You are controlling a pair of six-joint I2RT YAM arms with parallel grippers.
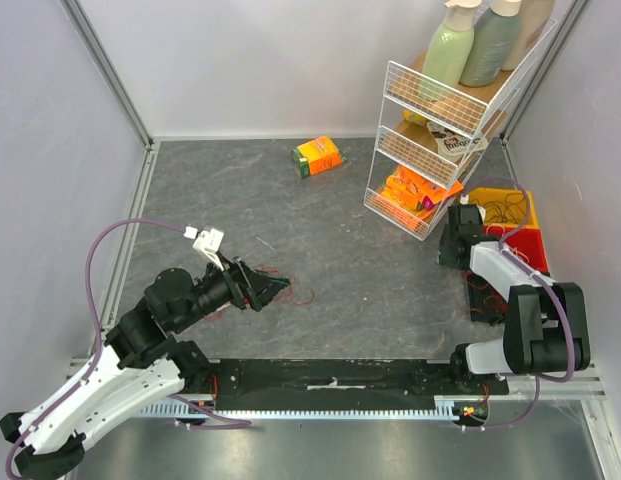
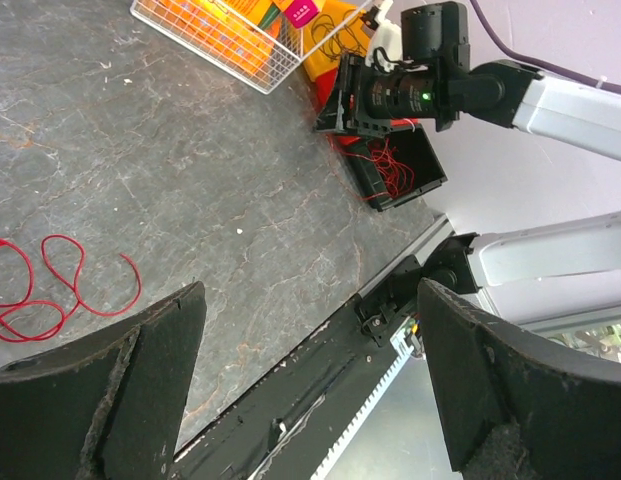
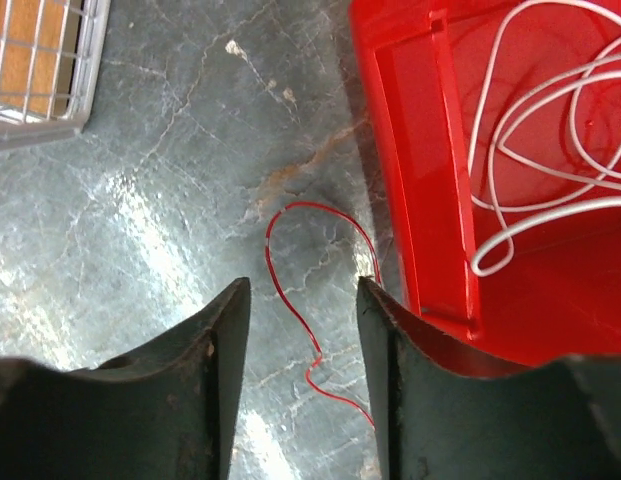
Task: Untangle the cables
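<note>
A loose red cable (image 1: pixel 303 296) lies on the grey table just right of my left gripper (image 1: pixel 275 287); in the left wrist view it (image 2: pixel 50 290) sits left of my open, empty left gripper (image 2: pixel 310 300). My right gripper (image 1: pixel 452 258) hangs low beside the bins, open (image 3: pixel 302 290), with a thin red wire (image 3: pixel 267 246) on the table between its fingers, not gripped. A white cable (image 3: pixel 550 214) lies in the red bin (image 3: pixel 410 150). Black cables (image 1: pixel 507 210) lie in the yellow bin (image 1: pixel 480 192). Red wires (image 2: pixel 390 165) fill a black bin (image 2: pixel 430 160).
A white wire rack (image 1: pixel 430 150) with orange packets and bottles stands at the back right, next to the bins. An orange box (image 1: pixel 318 156) lies at the back centre. White walls close the left, back and right sides. A black rail (image 1: pixel 330 380) runs along the front edge.
</note>
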